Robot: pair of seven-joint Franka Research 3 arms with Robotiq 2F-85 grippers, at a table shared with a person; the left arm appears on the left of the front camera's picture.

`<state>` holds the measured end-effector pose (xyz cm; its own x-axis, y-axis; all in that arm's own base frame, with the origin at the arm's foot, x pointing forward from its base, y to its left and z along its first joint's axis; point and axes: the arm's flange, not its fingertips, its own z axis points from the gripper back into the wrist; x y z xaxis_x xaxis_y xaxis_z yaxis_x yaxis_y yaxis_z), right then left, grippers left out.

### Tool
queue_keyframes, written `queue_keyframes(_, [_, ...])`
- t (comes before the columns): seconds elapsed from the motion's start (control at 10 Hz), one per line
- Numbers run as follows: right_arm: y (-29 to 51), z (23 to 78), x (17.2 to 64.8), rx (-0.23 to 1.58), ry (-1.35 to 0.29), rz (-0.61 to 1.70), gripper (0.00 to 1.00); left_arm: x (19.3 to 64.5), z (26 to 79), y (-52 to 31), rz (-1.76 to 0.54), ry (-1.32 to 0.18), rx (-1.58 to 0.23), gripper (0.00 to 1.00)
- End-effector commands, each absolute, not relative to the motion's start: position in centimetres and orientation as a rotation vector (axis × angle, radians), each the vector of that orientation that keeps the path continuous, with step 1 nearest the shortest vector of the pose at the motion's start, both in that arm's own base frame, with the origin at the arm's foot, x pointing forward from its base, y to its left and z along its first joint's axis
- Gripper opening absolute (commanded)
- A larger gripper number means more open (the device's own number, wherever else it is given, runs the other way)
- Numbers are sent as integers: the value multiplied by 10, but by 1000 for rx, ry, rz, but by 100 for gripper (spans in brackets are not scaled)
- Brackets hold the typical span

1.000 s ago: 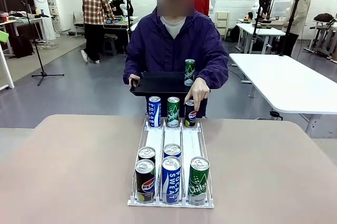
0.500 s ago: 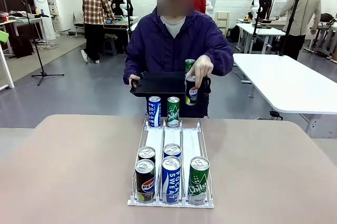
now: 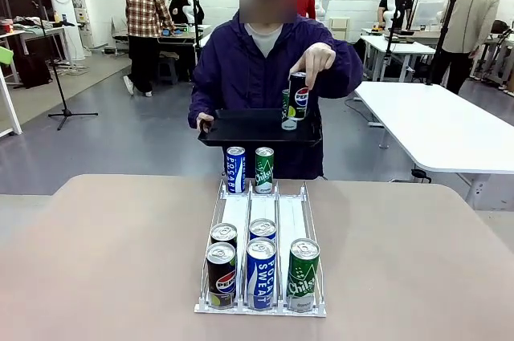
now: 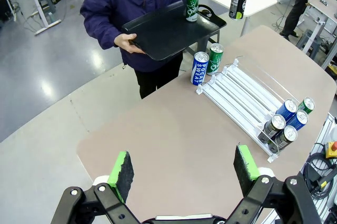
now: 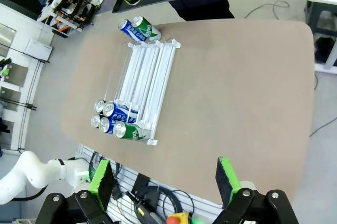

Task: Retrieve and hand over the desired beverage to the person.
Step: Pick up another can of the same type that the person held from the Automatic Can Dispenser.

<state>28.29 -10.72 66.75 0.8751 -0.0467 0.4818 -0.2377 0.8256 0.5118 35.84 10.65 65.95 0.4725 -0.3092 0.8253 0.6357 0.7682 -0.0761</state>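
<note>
Front view: the person point(image 3: 269, 68) stands at the far side of the counter point(image 3: 96, 261). One arm is bent low, holding a black tray point(image 3: 241, 127) by its edge. The person's free hand point(image 3: 315, 58) is raised and grips a Pepsi can point(image 3: 298, 96) by its top, above the tray. A white can rack point(image 3: 261, 213) lies on the counter, with cans at its near and far ends.

Left wrist view: the robot's left hand point(image 4: 181, 168) hangs released and empty over the counter. A green can point(image 4: 192, 6) stands plainly on the tray.

Right wrist view: the robot's right hand point(image 5: 164, 179) is released and empty, high above the counter, looking down on the rack's lanes.
</note>
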Motion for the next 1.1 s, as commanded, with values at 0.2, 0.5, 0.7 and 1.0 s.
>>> queue_keyframes(0.2, [-108,668,286,595,-499,107,100,359,659,106,-594,-924,-399,100])
queue_keyframes(0.5, [-108,668,286,595,-499,107,100,359,659,106,-594,-924,-399,100])
queue_keyframes(0.7, [-108,668,286,595,-499,107,100,359,659,106,-594,-924,-399,100])
queue_keyframes(1.0, [-108,668,286,595,-499,107,100,359,659,106,-594,-924,-399,100])
